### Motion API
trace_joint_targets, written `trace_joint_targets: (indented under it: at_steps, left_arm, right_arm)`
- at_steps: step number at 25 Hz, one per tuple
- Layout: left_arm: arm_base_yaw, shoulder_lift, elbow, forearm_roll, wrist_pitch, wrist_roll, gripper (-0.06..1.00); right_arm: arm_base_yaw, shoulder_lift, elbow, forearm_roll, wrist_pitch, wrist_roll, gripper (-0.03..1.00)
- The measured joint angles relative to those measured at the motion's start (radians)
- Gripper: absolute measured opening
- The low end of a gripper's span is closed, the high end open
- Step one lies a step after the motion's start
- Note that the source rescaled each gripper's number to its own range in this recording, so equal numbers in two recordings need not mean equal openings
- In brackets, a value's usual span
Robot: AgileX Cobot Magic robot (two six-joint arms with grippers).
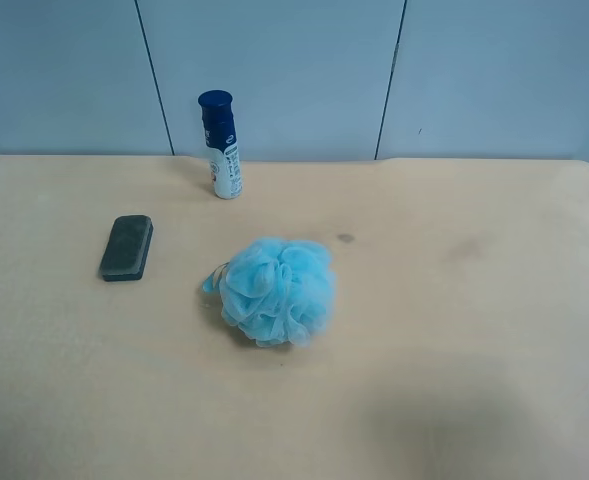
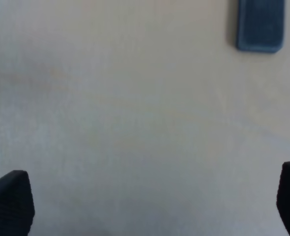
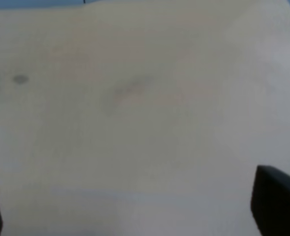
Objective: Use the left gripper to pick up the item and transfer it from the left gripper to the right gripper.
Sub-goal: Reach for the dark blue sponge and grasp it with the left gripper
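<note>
The item (image 1: 126, 247), a small flat dark grey-black block with rounded corners, lies on the tan table (image 1: 454, 330) at the exterior high view's left. It also shows in the left wrist view (image 2: 260, 25), far ahead of the fingertips. My left gripper (image 2: 149, 201) is open and empty over bare table, with only its two black fingertips (image 2: 11, 201) in view. My right gripper (image 3: 140, 206) is open and empty over bare table, its fingertips (image 3: 275, 201) at the frame's corners. Neither arm shows in the exterior high view.
A fluffy light-blue bath puff (image 1: 276, 290) sits near the table's middle. An upright white bottle with a dark blue cap (image 1: 222, 146) stands at the back. A small dark spot (image 1: 346, 238) marks the tabletop. A grey panelled wall rises behind.
</note>
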Motion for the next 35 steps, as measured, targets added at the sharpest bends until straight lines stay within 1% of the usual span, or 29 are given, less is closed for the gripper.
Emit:
trace_joint_targets:
  at_steps: [3, 6, 8, 16, 21, 28, 31, 35]
  left_arm:
    - [0.0, 0.197, -0.056, -0.013, -0.02, -0.008, 1.0]
    - [0.0, 0.365, -0.108, -0.056, -0.047, -0.015, 1.0]
    - [-0.017, 0.461, -0.139, -0.072, -0.065, -0.02, 1.0]
    - [-0.197, 0.719, -0.242, -0.035, -0.171, -0.134, 1.0]
    - [-0.262, 0.827, -0.261, -0.033, -0.252, -0.181, 1.0]
    - [-0.268, 0.935, -0.261, -0.029, -0.345, -0.229, 1.0]
    - [-0.268, 0.97, -0.262, -0.028, -0.407, -0.247, 1.0]
    - [-0.268, 1.019, -0.262, -0.026, -0.454, -0.269, 1.0]
  right_arm:
    - [0.0, 0.0, 0.0, 0.0, 0.0, 0.0, 1.0]
    - [0.0, 0.0, 0.0, 0.0, 0.0, 0.0, 1.0]
    - [0.0, 0.0, 0.0, 0.0, 0.0, 0.0, 1.0]
    - [0.0, 0.0, 0.0, 0.0, 0.0, 0.0, 1.0]
    - [0.0, 0.0, 0.0, 0.0, 0.0, 0.0, 1.0]
    - [0.0, 0.0, 0.0, 0.0, 0.0, 0.0, 1.0]
    - [0.0, 0.0, 0.0, 0.0, 0.0, 0.0, 1.0]
    - [0.0, 0.0, 0.0, 0.0, 0.0, 0.0, 1.0]
